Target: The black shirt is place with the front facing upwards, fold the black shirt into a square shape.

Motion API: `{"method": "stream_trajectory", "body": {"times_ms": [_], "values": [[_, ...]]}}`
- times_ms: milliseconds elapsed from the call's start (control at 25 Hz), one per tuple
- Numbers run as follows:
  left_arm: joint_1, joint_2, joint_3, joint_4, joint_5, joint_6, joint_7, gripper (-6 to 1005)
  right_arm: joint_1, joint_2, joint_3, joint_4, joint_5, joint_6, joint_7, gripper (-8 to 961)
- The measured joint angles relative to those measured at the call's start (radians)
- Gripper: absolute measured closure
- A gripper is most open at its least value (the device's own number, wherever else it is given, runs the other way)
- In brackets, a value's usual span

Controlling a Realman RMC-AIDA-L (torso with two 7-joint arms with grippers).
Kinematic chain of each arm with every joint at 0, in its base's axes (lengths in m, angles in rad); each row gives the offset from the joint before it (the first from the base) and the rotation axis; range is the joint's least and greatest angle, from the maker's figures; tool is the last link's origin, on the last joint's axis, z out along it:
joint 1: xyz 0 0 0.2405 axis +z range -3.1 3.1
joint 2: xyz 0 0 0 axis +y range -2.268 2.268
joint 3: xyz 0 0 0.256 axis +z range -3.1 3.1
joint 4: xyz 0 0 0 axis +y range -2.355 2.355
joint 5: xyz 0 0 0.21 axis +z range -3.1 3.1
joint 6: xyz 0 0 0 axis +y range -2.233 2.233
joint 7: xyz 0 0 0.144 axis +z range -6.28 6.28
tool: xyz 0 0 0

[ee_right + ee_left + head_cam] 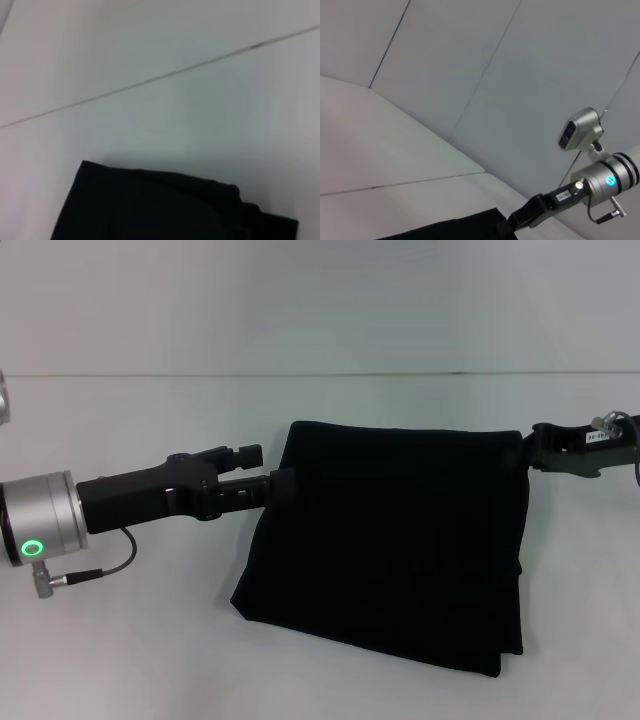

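Shirt (390, 540) on the white bench (120, 650), folded to a rough four-sided block, no lettering or label showing. Near edge runs diagonal: left corner closer to centre, right corner lowest, toward the robot. Layers stack visibly along the right side.

Left gripper (283, 485) comes in from the left, arm roughly level, fingers open above the shirt's left edge a bit below the far-left corner. Silver wrist with a green ring light sits at the left frame edge, cable looping under it.

Right gripper (527, 450) enters from the right edge, fingers at the shirt's far-right corner. Looks like they're pinching the cloth, but black on black, so can't confirm the closure for sure.

Far edge of the shirt is nearly straight between the two far corners. Beyond it, bare bench up to a seam line, with more bench past it.

Left wrist view: a strip of shirt (455, 229) at the frame edge, the right gripper (502, 227) at its corner, with its silver wrist and blue light behind. Right wrist view: shirt corner (160, 210) on the bench (150, 125), own fingers not visible.
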Motion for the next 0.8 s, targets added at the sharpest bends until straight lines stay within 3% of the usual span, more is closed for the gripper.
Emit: {"method": "stream_trajectory", "body": {"times_ms": [400, 800], "values": [[0.0, 0.001, 0.0, 0.0, 0.0, -0.006, -0.003, 109, -0.019, -0.002, 0.001, -0.023, 0.062, -0.009, -0.007, 918], [-0.003, -0.002, 0.0, 0.0, 0.0, -0.009, -0.004, 109, -0.035, 0.005, -0.008, -0.007, 0.057, 0.07, -0.012, 892]]}}
